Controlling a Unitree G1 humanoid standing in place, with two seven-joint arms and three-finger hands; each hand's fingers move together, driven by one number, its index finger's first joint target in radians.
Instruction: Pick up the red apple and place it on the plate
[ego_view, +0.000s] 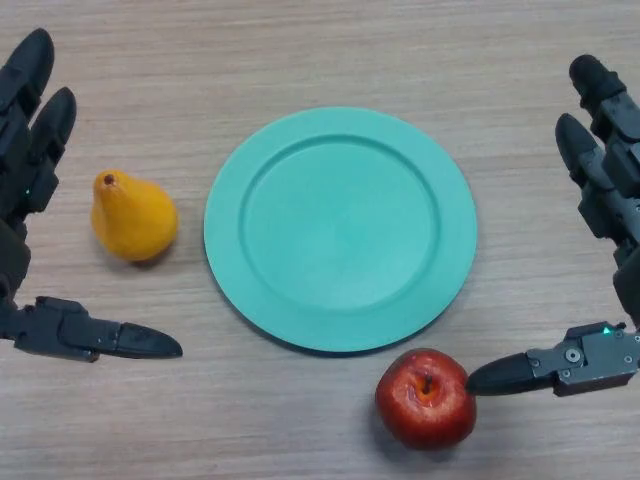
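A red apple (426, 398) stands on the wooden table, just below the lower right rim of a green plate (340, 228). The plate lies in the middle and holds nothing. My right hand (605, 190) is at the right edge, open, fingers straight; its thumb (510, 376) points left and its tip is right beside the apple's upper right side. My left hand (30, 140) is open at the left edge, its thumb (120, 340) pointing right.
A yellow pear (132, 217) lies on the table between my left hand and the plate's left rim.
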